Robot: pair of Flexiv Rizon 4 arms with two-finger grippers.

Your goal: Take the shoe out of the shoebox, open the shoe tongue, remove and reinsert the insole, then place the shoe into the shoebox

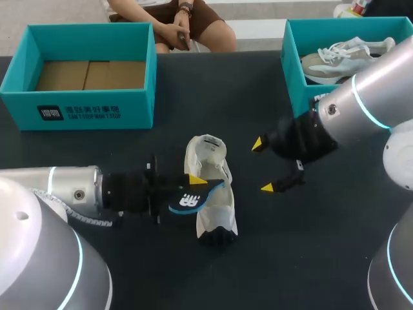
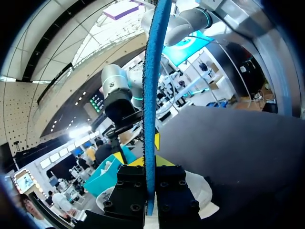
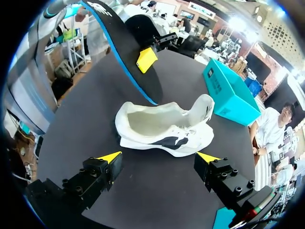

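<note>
A white shoe (image 1: 211, 187) stands upright on the dark table, its opening empty in the right wrist view (image 3: 164, 126). My left gripper (image 1: 191, 188) is shut on a blue and black insole (image 1: 186, 201), held on edge just above the shoe's left flank. In the left wrist view the insole (image 2: 151, 95) stands edge-on between the gripper's (image 2: 150, 164) yellow tips. My right gripper (image 1: 262, 165) hangs open to the right of the shoe, a short gap away. From its wrist the gripper (image 3: 158, 158) faces the shoe's side, and the insole (image 3: 119, 52) rises beyond the shoe.
An open teal shoebox (image 1: 77, 106) with brown card inside stands at the back left and shows in the right wrist view (image 3: 228, 90). A second teal box (image 1: 293, 71) at the back right holds another pale shoe (image 1: 342, 55). Bare dark table surrounds the shoe.
</note>
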